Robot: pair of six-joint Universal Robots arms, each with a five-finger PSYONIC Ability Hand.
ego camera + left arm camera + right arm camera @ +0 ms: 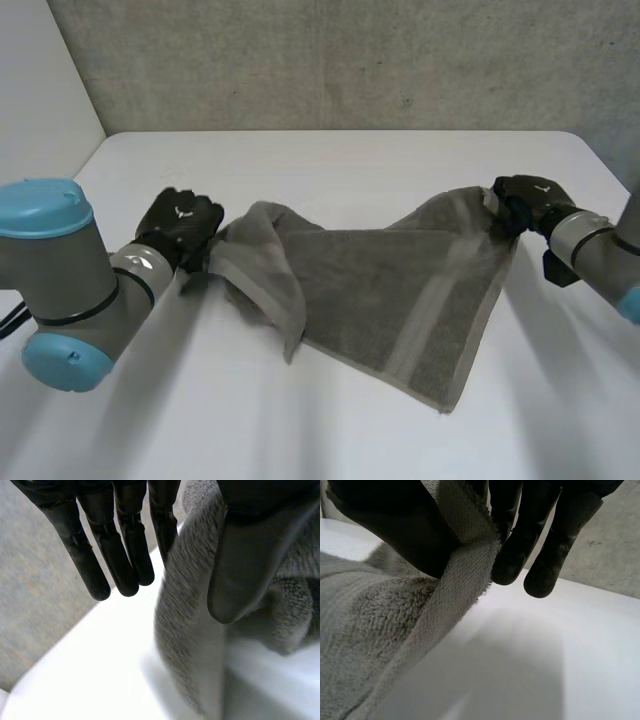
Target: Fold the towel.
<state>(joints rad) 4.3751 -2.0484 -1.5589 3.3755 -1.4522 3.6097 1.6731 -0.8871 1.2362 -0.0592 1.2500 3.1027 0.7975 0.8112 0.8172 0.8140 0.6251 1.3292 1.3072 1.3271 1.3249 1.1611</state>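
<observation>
A grey towel (380,290) lies rumpled across the middle of the white table, with both upper corners lifted off the surface. My left hand (180,222) is at its left corner. In the left wrist view the towel's edge (185,630) runs up between the thumb (250,555) and the nearest straight finger, pinched there. My right hand (525,200) holds the right corner. In the right wrist view the thumb (390,525) and a finger squeeze the towel's hem (465,575). Between the hands the cloth sags, and its lower corner points toward the table's front.
The white table (350,160) has bare surface around the towel on every side. A grey wall (350,60) stands behind the table's far edge. My left arm (70,290) reaches in low at the front left.
</observation>
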